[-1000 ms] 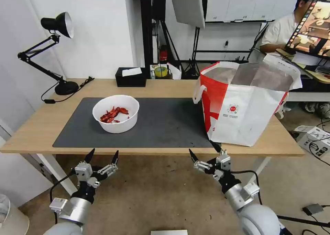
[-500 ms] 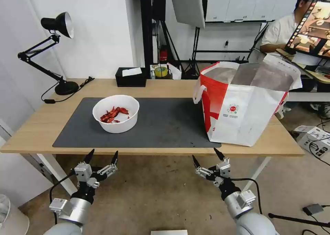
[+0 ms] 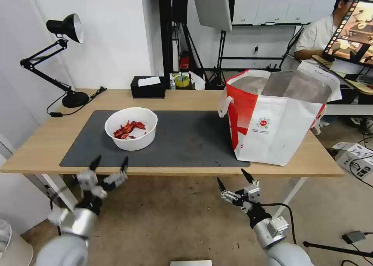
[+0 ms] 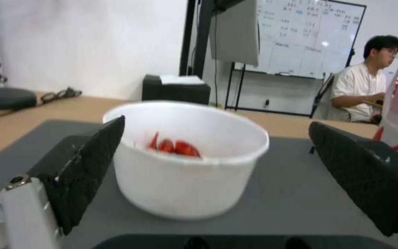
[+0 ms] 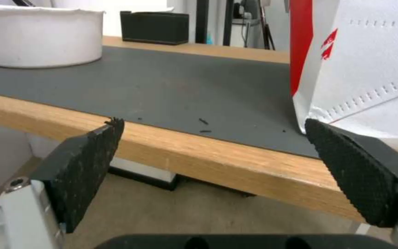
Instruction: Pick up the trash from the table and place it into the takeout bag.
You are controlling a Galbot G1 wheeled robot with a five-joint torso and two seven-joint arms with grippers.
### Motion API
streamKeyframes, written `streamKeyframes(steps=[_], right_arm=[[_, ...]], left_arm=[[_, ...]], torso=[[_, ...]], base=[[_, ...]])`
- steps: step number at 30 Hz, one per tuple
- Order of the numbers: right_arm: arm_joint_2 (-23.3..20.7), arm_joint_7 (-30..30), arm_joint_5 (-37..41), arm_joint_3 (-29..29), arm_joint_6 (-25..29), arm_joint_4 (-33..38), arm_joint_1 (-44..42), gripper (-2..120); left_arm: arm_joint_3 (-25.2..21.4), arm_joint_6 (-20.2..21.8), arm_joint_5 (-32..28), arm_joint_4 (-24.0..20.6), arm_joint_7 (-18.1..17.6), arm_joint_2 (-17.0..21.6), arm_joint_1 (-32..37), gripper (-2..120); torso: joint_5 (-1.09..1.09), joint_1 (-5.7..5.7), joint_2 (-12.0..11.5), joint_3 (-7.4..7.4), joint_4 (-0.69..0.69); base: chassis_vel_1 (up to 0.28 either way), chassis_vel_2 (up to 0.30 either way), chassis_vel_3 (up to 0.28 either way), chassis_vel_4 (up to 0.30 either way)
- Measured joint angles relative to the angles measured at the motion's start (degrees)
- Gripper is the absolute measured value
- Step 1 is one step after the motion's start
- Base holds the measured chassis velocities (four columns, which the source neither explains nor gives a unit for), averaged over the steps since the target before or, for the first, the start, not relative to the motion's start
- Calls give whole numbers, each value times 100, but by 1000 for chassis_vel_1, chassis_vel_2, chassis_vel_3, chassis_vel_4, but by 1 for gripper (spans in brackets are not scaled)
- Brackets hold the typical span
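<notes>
Now, your left gripper (image 3: 108,163) sits at the near edge of the table (image 3: 42,141), fingers spread wide and holding nothing, lined up on the white bowl (image 3: 131,128) of red shells on the dark mat (image 3: 186,141). Grip only the thin rim and the bowl may flex or tip, spilling shells. Your right gripper (image 3: 232,177) hangs open and empty just in front of the table edge, near the takeout bag (image 3: 278,118); move it carelessly and you clip the tabletop or shove the bag
</notes>
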Motion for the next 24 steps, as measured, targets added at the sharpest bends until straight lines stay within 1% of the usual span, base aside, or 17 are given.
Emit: streamKeyframes(steps=[1,4,5,8,9,12,13,16,17,18,20,21,22,23,24], right_arm=[[0,0,0,0,0,0,0,100],[-1,0,3,0,-1,1,2,100],[-1,0,3,0,-1,1,2,100],[-2,0,5,0,-3,3,3,100],[-2,0,5,0,-3,3,3,100],[-2,-1,7,0,-5,4,4,100],[-2,-1,7,0,-5,4,4,100],[-2,-2,8,0,-5,6,5,100],[-2,-3,9,0,-5,8,5,100],[-2,-3,9,0,-5,8,5,100],[-2,-3,10,1,-5,8,7,100],[-2,-3,10,1,-5,8,7,100],[-2,-4,10,1,-5,9,6,100],[-3,-4,11,0,-6,9,7,100],[-3,-4,11,0,-6,9,7,100]], left_arm=[[0,0,0,0,0,0,0,100],[25,151,-291,15,-151,425,-243,100],[25,151,-291,15,-151,425,-243,100],[170,223,-500,202,-209,758,-520,100],[170,223,-500,202,-209,758,-520,100],[309,259,-643,414,-214,960,-813,100],[309,259,-643,414,-214,960,-813,100],[559,347,-802,612,-250,1151,-1189,100],[693,405,-867,694,-323,1222,-1377,100],[693,405,-867,694,-323,1222,-1377,100],[866,718,-1006,788,-583,1340,-1699,100],[866,718,-1006,788,-583,1340,-1699,100],[875,903,-1105,803,-697,1392,-1787,100],[875,1104,-1272,840,-884,1470,-1900,100],[875,1104,-1272,840,-884,1470,-1900,100]], torso=[[0,0,0,0,0],[2,0,0,0,2],[2,0,0,0,2],[0,0,0,0,2],[0,0,0,0,2],[0,0,0,0,2],[0,0,0,0,2],[0,0,0,0,3],[0,0,0,0,2],[0,0,0,0,2],[-1,0,0,0,1],[-1,0,0,0,1],[0,0,0,0,0],[1,0,0,0,1],[1,0,0,0,1]], base=[[0,0,0,0],[0,0,0,0],[0,0,0,0],[0,0,0,0],[0,0,0,0],[0,0,0,0],[0,0,0,0],[0,0,0,0],[0,0,0,0],[0,0,0,0],[0,0,0,0],[0,0,0,0],[0,0,0,0],[0,0,0,0],[0,0,0,0]])
